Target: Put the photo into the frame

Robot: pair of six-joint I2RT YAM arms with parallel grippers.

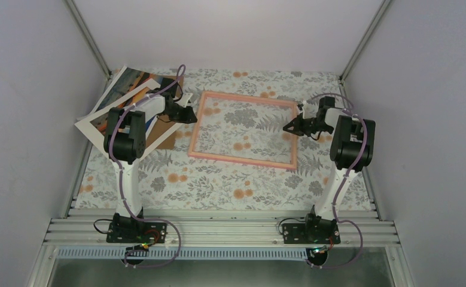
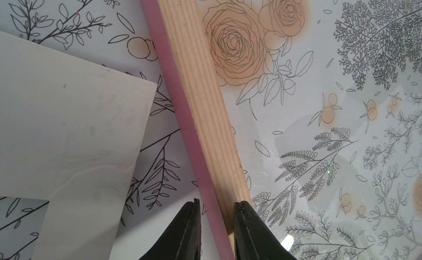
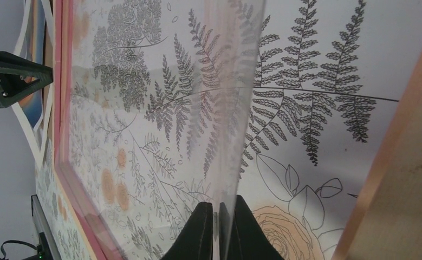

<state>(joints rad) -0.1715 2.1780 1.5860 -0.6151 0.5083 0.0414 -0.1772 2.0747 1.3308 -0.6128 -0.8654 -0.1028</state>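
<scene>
The pink frame (image 1: 243, 159) lies flat on the flowered cloth, mid-table. My left gripper (image 1: 189, 115) is shut across its left rail; in the left wrist view the black fingers (image 2: 189, 227) straddle the pink-and-wood rail (image 2: 197, 97). My right gripper (image 1: 291, 127) is at the frame's right side, shut on the edge of a clear pane (image 3: 170, 108) that is tilted up out of the frame; the thin pane runs between its fingertips (image 3: 200, 222). The photo (image 1: 125, 81), an orange-and-blue print, lies at the far left corner, partly under a white mat.
A white mat border (image 1: 90, 125) and a brown cardboard sheet (image 1: 166, 139) lie overlapped left of the frame, under my left arm. The mat's corner (image 2: 62, 151) sits close beside the left rail. Grey walls enclose the table on three sides.
</scene>
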